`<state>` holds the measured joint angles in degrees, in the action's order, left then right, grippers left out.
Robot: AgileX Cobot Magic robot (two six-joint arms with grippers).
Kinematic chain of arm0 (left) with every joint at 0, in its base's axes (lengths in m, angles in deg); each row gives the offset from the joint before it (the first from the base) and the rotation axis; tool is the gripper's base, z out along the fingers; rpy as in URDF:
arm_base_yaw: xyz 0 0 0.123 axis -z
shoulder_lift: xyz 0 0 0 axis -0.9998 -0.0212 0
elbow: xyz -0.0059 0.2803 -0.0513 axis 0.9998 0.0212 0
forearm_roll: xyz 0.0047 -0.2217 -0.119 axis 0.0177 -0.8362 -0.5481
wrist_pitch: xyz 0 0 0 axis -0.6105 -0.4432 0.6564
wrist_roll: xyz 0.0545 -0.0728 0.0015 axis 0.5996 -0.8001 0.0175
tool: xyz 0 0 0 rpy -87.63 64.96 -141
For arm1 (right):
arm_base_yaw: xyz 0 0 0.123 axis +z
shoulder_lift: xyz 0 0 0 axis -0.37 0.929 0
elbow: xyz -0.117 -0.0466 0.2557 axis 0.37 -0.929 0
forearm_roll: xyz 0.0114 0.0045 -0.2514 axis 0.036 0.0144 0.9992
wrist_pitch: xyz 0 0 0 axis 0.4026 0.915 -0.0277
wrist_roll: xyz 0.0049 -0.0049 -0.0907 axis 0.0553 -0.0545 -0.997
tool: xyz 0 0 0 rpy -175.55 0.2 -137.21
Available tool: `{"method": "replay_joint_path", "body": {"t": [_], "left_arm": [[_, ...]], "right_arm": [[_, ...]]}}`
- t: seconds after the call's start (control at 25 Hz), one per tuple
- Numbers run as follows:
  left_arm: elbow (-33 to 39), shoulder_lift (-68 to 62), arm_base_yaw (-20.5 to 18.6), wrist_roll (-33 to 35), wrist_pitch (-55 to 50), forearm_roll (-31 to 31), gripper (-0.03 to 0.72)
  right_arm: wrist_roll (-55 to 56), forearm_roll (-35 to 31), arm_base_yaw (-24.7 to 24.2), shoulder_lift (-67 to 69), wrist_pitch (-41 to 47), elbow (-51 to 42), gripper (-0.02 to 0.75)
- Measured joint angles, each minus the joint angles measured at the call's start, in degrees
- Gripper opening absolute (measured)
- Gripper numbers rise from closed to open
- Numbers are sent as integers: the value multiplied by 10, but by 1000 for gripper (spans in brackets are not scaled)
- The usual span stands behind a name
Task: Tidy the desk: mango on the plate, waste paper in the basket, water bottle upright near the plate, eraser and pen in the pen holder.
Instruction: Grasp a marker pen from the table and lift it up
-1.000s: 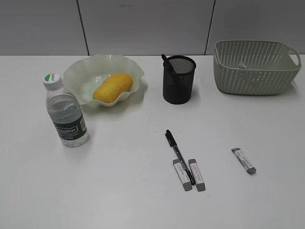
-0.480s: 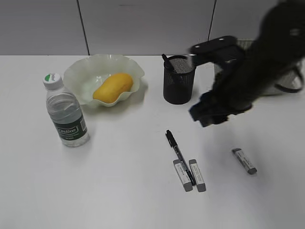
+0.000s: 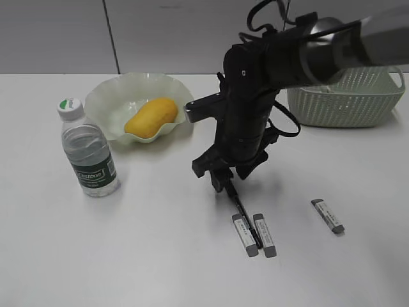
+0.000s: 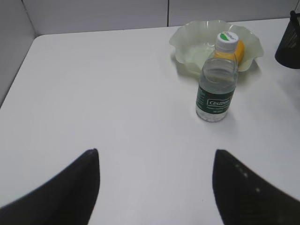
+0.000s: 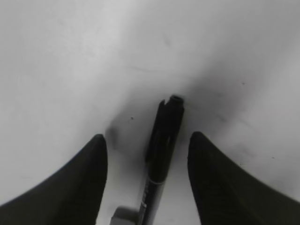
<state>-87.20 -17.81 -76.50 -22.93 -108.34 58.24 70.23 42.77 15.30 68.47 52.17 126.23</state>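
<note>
The pen [image 5: 161, 159] is seen lying flat on the tabletop [image 3: 147, 256], centred in the gap of the right hand [image 5: 147, 178], cap end pointing away from the wrist. The right hand is spread wide with nothing held; both fingers stand clear of the barrel on either side.

Two erasers [image 3: 254, 234] lie against the far end of the pen, one on each side of the barrel, just beyond the fingertips as seen from outside. A corner of one eraser [image 5: 123, 216] appears at the base of the wrist view, next to the pen. A third eraser [image 3: 328, 215] lies well apart, out to the side.

Risks judged from here:
- If the fingers close before reaching the tabletop, the thin round barrel may roll or be pinched off-centre and slip out.
- A descent slightly toward the erasers may catch one with the pen, or nudge both.
- Gripped near one end, the pen would likely hang tilted and strike the rim of the pen holder [image 3: 222, 121], which is mostly hidden behind the arm; its exact position is uncertain.

The left hand [image 4: 154, 187] is parked wide open and empty, with the water bottle [image 4: 216, 79] upright ahead of it and the mango [image 3: 151, 117] on the plate [image 3: 108, 96] beyond.
</note>
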Motion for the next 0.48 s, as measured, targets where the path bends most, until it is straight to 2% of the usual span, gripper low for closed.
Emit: {"method": "replay_joint_path", "body": {"t": [0.24,0.32,0.4,0.48], "left_arm": [[0,0,0,0,0,0,559],[0,0,0,0,0,0,559],[0,0,0,0,0,0,559],[0,0,0,0,0,0,559]], "right_arm": [[0,-11,0,33,0,9,351],[0,-10,0,34,-2,11,271],[1,-10,0,34,-8,11,136],[1,-11,0,24,-25,9,131]]}}
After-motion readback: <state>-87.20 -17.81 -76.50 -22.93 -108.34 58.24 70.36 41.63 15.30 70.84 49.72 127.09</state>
